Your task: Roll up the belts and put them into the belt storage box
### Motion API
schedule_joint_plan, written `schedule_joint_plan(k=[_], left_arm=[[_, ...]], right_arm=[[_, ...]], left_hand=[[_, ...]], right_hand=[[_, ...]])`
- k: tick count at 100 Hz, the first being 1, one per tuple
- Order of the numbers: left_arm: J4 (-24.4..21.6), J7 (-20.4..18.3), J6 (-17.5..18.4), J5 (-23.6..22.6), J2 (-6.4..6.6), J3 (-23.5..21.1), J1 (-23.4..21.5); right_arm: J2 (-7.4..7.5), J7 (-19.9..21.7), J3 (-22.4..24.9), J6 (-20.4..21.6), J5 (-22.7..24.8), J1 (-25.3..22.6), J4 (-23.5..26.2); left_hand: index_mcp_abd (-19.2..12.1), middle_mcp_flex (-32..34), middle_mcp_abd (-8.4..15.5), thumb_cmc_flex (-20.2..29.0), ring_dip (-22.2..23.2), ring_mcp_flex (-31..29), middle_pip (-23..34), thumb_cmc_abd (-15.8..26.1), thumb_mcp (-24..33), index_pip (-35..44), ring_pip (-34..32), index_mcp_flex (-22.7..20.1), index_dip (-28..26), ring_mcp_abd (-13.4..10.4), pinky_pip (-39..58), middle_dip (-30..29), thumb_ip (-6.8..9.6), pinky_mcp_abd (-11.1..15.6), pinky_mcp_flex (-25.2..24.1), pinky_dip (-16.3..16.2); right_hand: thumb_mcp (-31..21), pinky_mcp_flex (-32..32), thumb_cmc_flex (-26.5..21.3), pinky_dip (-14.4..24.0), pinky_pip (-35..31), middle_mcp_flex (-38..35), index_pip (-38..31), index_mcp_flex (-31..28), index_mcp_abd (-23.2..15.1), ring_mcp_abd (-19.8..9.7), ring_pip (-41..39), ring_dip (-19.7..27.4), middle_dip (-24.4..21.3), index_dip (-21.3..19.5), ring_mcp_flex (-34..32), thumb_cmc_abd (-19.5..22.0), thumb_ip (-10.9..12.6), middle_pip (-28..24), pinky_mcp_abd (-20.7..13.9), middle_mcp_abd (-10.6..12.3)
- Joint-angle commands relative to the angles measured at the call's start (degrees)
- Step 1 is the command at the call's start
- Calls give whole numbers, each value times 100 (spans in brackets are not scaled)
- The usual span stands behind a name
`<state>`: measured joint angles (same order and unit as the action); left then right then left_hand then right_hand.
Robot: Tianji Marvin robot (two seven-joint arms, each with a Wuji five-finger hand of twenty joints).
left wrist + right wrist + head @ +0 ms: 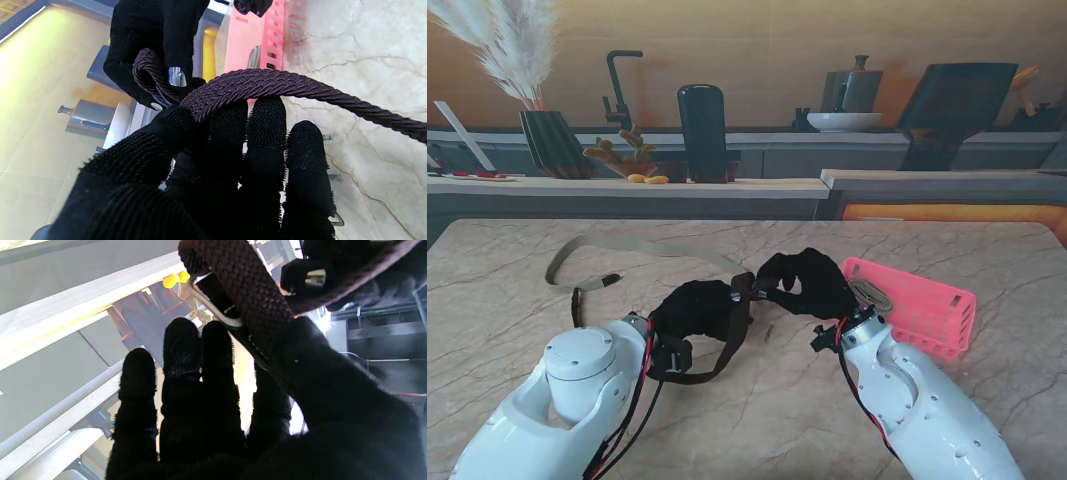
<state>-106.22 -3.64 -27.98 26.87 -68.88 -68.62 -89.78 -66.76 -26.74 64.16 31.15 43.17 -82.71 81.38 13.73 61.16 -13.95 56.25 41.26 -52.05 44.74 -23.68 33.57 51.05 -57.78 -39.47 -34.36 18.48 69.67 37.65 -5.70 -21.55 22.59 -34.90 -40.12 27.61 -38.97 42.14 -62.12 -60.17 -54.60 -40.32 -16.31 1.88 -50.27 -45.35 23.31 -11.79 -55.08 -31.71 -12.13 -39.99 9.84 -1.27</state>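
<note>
A dark brown braided belt (735,335) runs between my two gloved hands near the table's middle. My left hand (695,308) is shut on the belt (253,85), which lies across its fingers. My right hand (812,283) pinches the belt's buckle end (247,296), with the metal buckle (176,76) showing between thumb and fingers. The belt's loose part loops down toward me under the left wrist. A pink slotted storage box (917,305) stands just right of the right hand, with a rolled belt (872,293) inside. A beige belt (627,250) lies spread on the table farther from me on the left.
The marble table (517,300) ends at a grey counter ledge (627,185) behind. On that ledge stand a vase with plumes (547,140), a dark jar (702,130) and small snacks (632,155).
</note>
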Motion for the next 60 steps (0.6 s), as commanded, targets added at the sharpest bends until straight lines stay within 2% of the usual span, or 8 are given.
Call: schedule_joint_plan(k=[1, 17, 36, 60], left_arm=[[-43, -5, 15, -4, -58, 61, 42], [5, 183, 30, 137, -128, 142, 114], [-11, 507, -20, 486, -234, 137, 156], [-101, 643, -16, 594, -264, 79, 164]], right_arm=[[9, -39, -26, 96, 77, 26, -13], [26, -167, -39, 217, 255, 54, -82], [44, -241, -71, 315, 381, 92, -173], [52, -198, -119, 304, 374, 123, -225]], left_hand=[[-170, 37, 23, -49, 168, -237, 479, -218, 438, 402, -228, 196, -276, -105, 313, 212, 341, -80, -27, -168], [-171, 30, 46, -220, 261, -255, 608, -288, 702, 544, -368, 299, -600, -107, 427, 421, 420, -78, -55, -252], [-151, 42, 42, -252, 265, -276, 632, -304, 765, 571, -402, 327, -651, -106, 471, 452, 421, -92, -44, -281], [-197, 43, 51, -268, 247, -295, 630, -299, 788, 577, -411, 348, -643, -144, 480, 450, 409, -76, -21, -290]], right_hand=[[-240, -236, -71, -82, 192, 248, -681, -257, -1351, -212, 153, 102, 10, -297, 288, 488, -47, 140, -99, 149], [-205, -599, 45, -151, 573, 877, -638, -206, -1586, -262, 572, 269, 46, -354, 885, 532, -72, 213, -58, 129], [-274, -957, 172, -254, 1045, 1673, -629, -205, -1788, -277, 1708, 1011, -229, -342, 1525, 491, -121, 671, -25, 82], [-436, -1107, 270, -422, 1363, 2048, -652, -282, -1773, -285, 2754, 1694, -509, -210, 1814, 378, -151, 1059, 40, 13]])
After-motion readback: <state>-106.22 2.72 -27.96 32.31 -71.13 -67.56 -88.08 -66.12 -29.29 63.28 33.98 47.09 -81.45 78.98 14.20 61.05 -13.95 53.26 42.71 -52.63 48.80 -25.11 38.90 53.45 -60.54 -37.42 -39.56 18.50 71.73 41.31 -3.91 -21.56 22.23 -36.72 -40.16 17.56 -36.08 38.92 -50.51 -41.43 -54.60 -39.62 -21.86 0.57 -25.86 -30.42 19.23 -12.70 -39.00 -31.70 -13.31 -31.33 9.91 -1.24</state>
